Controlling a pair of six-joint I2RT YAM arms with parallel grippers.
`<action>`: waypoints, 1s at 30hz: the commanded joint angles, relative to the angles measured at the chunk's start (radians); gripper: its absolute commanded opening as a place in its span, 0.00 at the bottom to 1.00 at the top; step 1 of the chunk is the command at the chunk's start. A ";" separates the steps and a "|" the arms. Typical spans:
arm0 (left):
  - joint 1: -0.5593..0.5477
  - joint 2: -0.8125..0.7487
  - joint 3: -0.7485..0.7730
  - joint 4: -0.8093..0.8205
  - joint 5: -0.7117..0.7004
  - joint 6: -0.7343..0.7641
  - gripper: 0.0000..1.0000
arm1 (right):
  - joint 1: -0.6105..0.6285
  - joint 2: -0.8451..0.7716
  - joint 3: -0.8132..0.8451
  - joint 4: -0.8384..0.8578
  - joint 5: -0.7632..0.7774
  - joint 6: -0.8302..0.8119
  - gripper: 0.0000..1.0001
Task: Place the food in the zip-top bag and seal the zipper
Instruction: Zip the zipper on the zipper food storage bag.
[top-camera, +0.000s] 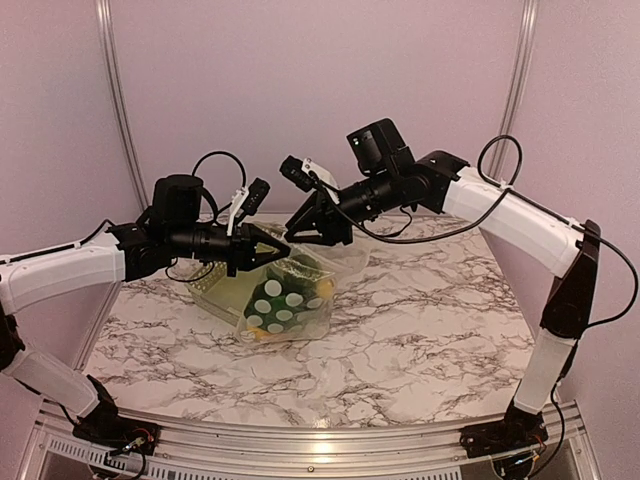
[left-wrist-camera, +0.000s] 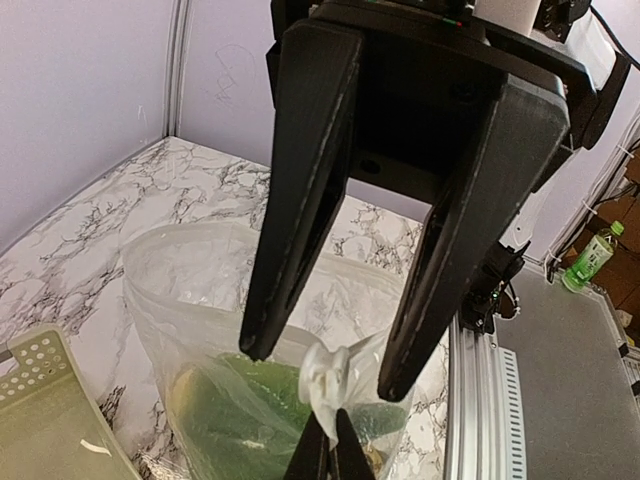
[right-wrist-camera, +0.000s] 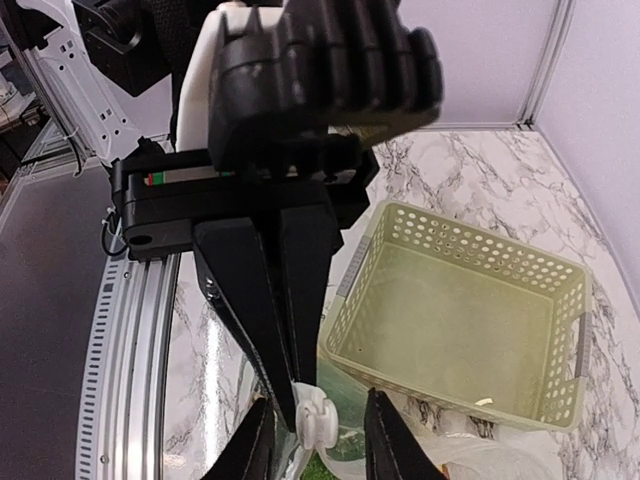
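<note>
Nearest, a marbled table (top-camera: 420, 340) is seen, and toward its middle the bag (top-camera: 310, 322) lies slumped, made of plain clear plastic. Food (left-wrist-camera: 250, 410) is held inside it: dark green pieces can be made out through the plastic, with something orange-yellow at the near bottom corner. Just beyond, the bag's upper edge is bunched and pinched between the closed fingers of the left gripper (top-camera: 282, 250). The right gripper (top-camera: 300, 233) is brought in from the far right, its fingers spread to either side of that pinched bunch, with nothing clamped. A pale green basket (right-wrist-camera: 470, 240) is set just beside the bag, behind and to the left.
</note>
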 joint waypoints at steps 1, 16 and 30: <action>0.002 -0.030 0.035 -0.022 -0.009 0.023 0.00 | 0.014 0.008 -0.016 -0.026 -0.013 -0.009 0.27; 0.010 -0.033 0.030 -0.026 -0.010 0.024 0.00 | 0.015 0.007 -0.007 -0.027 0.003 -0.002 0.05; 0.010 0.003 0.074 -0.018 0.006 0.024 0.22 | 0.015 0.010 0.039 -0.060 -0.010 0.026 0.00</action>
